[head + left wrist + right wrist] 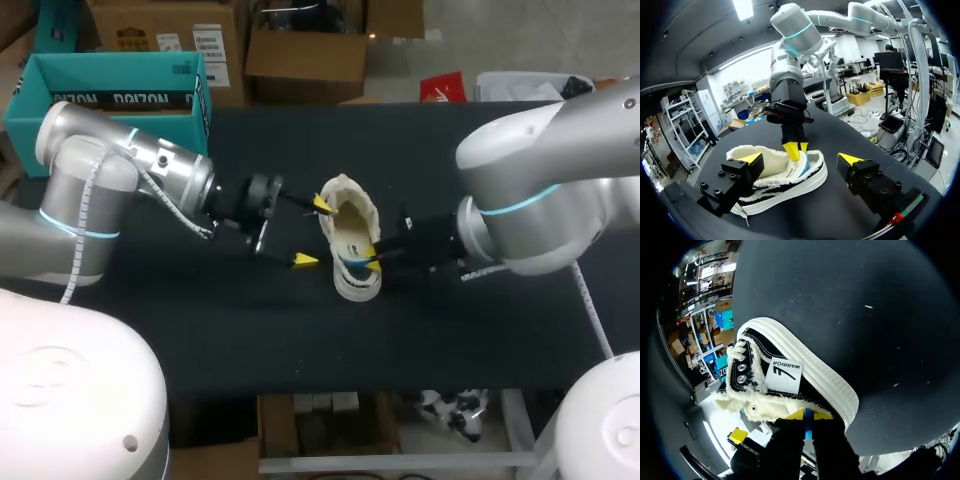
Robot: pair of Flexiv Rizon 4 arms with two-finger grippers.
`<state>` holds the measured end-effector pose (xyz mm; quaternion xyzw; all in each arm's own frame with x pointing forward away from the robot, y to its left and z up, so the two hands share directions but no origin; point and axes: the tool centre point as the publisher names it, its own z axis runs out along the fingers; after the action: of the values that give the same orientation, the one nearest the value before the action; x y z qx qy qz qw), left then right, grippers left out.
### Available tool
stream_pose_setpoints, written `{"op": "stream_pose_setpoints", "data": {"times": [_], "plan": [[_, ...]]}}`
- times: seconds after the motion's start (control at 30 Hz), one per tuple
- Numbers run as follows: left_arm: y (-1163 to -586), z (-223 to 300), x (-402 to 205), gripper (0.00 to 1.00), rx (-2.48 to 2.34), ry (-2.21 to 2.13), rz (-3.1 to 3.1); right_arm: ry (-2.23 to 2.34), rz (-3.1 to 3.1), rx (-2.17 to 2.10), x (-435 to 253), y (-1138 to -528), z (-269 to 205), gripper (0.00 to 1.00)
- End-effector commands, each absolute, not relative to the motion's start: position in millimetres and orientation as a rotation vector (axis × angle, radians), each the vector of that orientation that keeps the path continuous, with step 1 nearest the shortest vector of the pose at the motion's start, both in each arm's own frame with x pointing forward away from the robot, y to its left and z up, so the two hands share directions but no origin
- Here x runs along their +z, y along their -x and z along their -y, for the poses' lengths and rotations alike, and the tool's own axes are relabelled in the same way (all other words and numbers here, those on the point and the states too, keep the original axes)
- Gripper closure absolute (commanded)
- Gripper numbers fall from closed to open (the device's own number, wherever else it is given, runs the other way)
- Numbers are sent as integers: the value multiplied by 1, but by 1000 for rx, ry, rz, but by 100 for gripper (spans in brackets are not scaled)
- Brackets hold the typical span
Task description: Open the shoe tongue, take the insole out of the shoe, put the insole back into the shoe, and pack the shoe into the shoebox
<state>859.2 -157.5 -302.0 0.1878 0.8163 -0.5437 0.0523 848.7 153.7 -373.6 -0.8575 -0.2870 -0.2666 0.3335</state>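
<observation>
— Where was the shoe (350,240) when you paused?

— Mid-table, on the black table top (200,330), right between my two grippers. It seemed upright, so that its fleece-lined opening faced up and its white rubber sole faced down.

— And its long axis?

— It ran from the far edge towards my base, across the line joining my two arms. As far as I could judge, the heel end lay nearer me and the laced end pointed away, but the toe itself was hard to make out.

— What were the hands doing?

— My right gripper (372,258) was closed at the near end, its tips pinched together on the blue-edged insole (792,172) just inside the collar. My left gripper (313,232) was spread wide: one finger lay against the fleece at the far end, and the other stood free beside the shoe, gripping nothing.

— So which arm was better placed?

— The right, I judged, since it already had the insole. Any pull would have run along that axis, with the left steadying. The teal shoebox (25,115) sat well apart, at the far left corner, behind my left arm.
</observation>
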Motion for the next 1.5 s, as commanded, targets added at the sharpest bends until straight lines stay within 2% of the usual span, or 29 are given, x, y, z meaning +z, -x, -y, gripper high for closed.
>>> {"op": "stream_pose_setpoints", "data": {"times": [0.03, 0.07, 0.17, 0.3, 0.43, 0.47, 0.5, 0.53, 0.7, 0.9, 1.5], "plan": [[-846, 147, -287, 0, -1630, -520, -2526, 2299, 789, -620, -376, -850, -157, 76], [-844, 145, -285, 0, -1623, -499, -2539, 2304, 796, -616, -377, -848, -157, 64], [-842, 140, -280, 0, -1618, -467, -2575, 2322, 814, -629, -373, -840, -153, 46], [-841, 131, -278, 0, -1570, -427, -2623, 2345, 825, -648, -359, -828, -150, 44], [-843, 123, -278, 0, -1538, -378, -2679, 2364, 859, -677, -340, -816, -151, 56], [-844, 121, -278, 0, -1544, -352, -2688, 2368, 872, -686, -335, -814, -153, 62], [-846, 119, -278, 0, -1531, -316, -2705, 2370, 880, -692, -331, -812, -154, 76], [-847, 117, -279, 0, -1526, -276, -2713, 2363, 897, -707, -326, -811, -155, 100], [-852, 104, -277, 0, -1481, -87, -2763, 2309, 976, -732, -317, -815, -169, 100], [-852, 92, -277, 0, -1473, 30, -2789, 2236, 1067, -680, -337, -835, -192, 100], [-849, 68, -277, 0, -1484, 129, -2781, 2218, 1091, -670, -400, -841, -192, 100]]}}
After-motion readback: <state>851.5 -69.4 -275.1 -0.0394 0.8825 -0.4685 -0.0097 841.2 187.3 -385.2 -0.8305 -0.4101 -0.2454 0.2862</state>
